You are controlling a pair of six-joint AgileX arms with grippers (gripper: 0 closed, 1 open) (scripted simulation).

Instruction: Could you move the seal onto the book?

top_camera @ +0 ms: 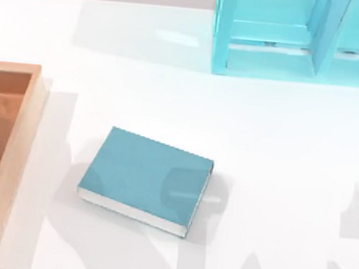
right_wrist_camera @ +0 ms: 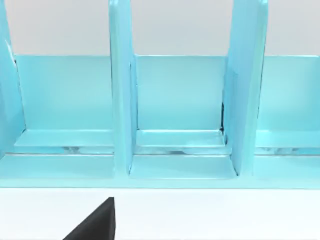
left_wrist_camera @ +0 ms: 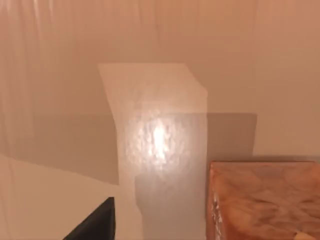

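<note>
The book [top_camera: 144, 178] lies flat in the middle of the table, with a teal-blue cover and white page edges along its near side. The seal [left_wrist_camera: 265, 200], a glossy amber-brown block, stands close in the left wrist view, against the pale wooden inside of a tray [left_wrist_camera: 60, 100]. A dark part of my left gripper [left_wrist_camera: 95, 224] shows beside it, apart from it. A dark part of my right gripper [right_wrist_camera: 95, 224] shows in the right wrist view, facing the turquoise shelf unit [right_wrist_camera: 180, 95].
A wooden tray [top_camera: 32, 128] sits at the table's left edge, left of the book. The turquoise shelf unit [top_camera: 270, 35] with upright dividers stands at the back right. Arm shadows fall across the table's near part.
</note>
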